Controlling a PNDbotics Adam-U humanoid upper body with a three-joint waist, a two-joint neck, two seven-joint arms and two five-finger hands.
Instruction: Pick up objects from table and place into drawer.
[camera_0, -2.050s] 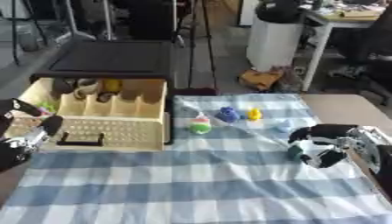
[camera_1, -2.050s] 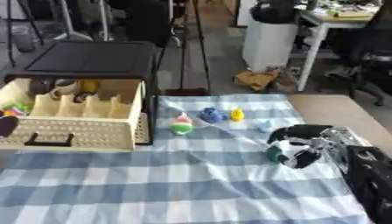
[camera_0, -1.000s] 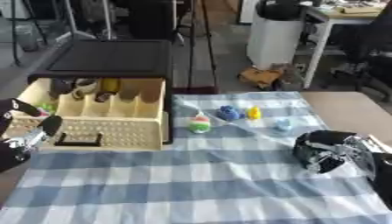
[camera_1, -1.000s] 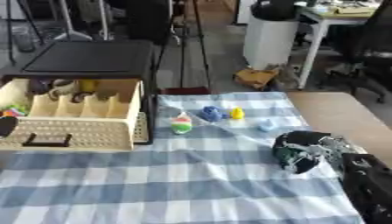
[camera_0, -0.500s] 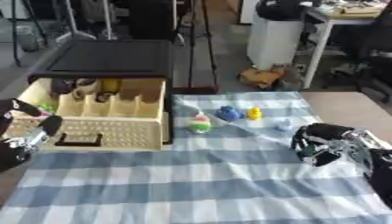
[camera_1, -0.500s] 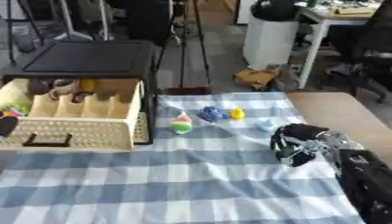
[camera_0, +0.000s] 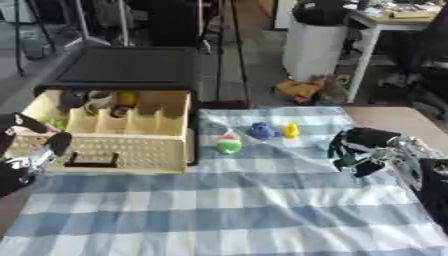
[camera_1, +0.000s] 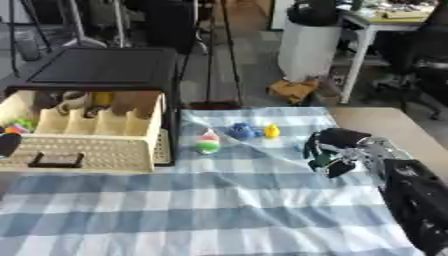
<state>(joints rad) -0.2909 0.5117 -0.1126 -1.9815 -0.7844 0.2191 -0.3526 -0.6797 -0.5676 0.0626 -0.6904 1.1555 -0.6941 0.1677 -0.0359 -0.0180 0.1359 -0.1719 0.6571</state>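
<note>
Covering table, blue checked cloth (camera_0: 219, 210), right hand (camera_0: 360, 150) fingers clenched, left hand (camera_0: 26, 155) released

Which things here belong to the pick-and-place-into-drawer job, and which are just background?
Job items: green-and-white toy, blue toy, yellow toy, open drawer, right hand, left hand.

Lying about: checked cloth, white bin, office chair, brown clutter on the floor.

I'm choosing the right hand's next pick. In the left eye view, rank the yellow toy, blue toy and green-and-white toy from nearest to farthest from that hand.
From the right hand:
1. Yellow toy, just to its left and a little farther back on the cloth.
2. Blue toy, next along to the left.
3. Green-and-white toy, farthest left, beside the drawer.
</note>
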